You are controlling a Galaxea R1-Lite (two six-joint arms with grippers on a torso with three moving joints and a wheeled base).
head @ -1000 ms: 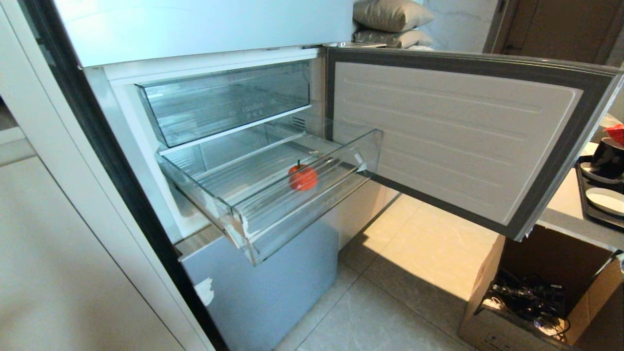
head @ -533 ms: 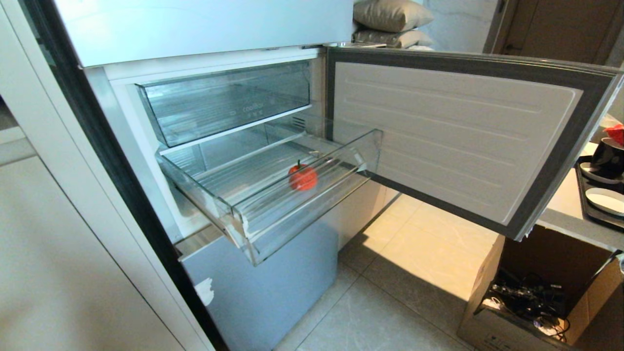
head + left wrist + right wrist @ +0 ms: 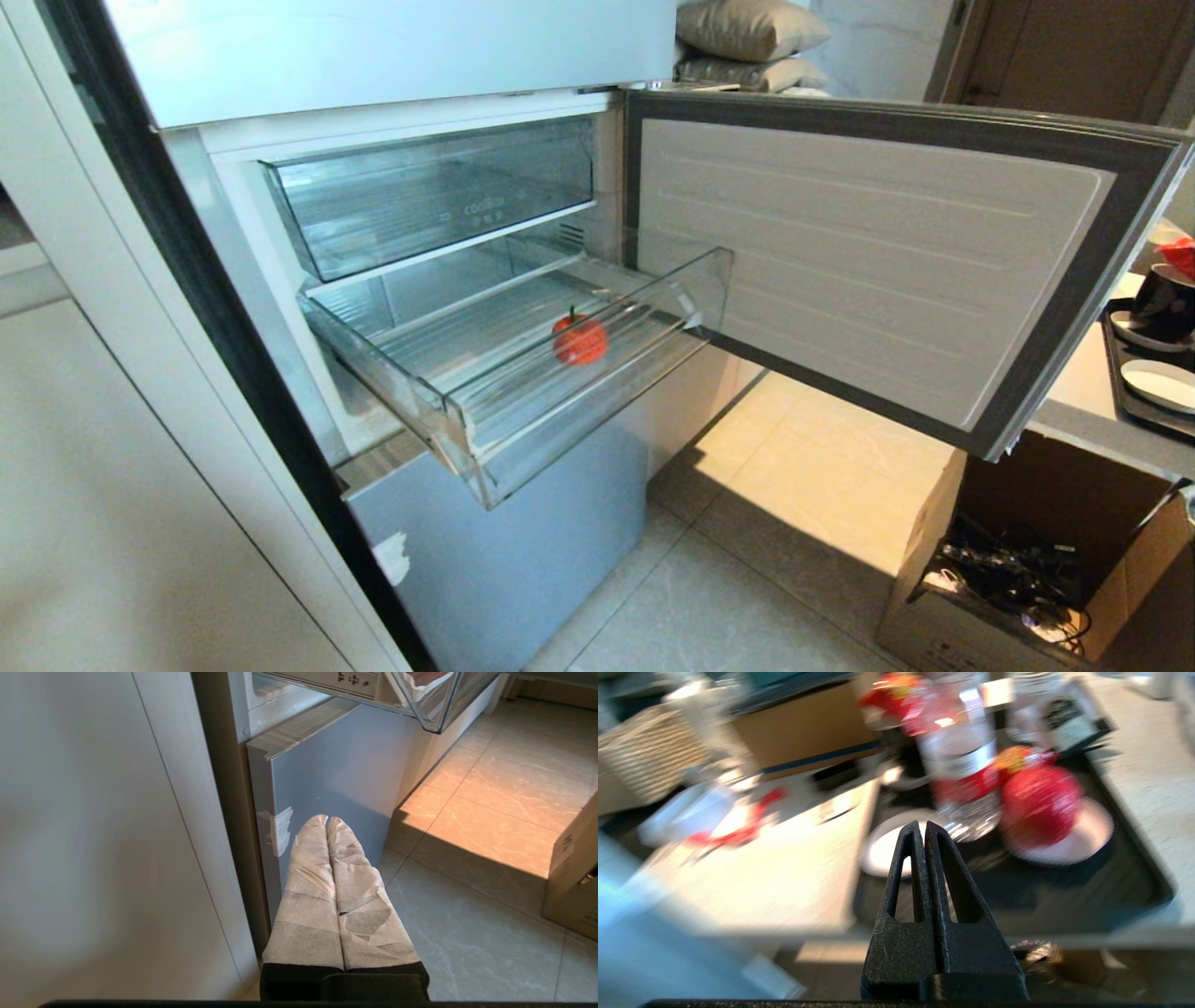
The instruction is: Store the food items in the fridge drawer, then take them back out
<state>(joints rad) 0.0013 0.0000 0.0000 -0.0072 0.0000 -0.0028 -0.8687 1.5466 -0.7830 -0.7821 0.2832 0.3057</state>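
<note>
A small red-orange fruit (image 3: pixel 580 340), one of the food items, lies on the ribbed floor of the fridge drawer (image 3: pixel 523 439), which is pulled out of the open fridge. Neither arm shows in the head view. My left gripper (image 3: pixel 326 820), wrapped in white tape, is shut and empty, low in front of the grey lower fridge door (image 3: pixel 336 774), with the drawer's corner (image 3: pixel 439 714) above it. My right gripper (image 3: pixel 923 828) is shut with nothing in it. It points at a counter with a black tray (image 3: pixel 1134 877), away from the fridge.
A taller clear bin with lettering (image 3: pixel 439 196) sits above the drawer. The fridge door (image 3: pixel 868 261) stands open to the right. A cardboard box (image 3: pixel 1027 560) is on the floor. On the tray stand a water bottle (image 3: pixel 959 751) and a red round thing on a white saucer (image 3: pixel 1038 802).
</note>
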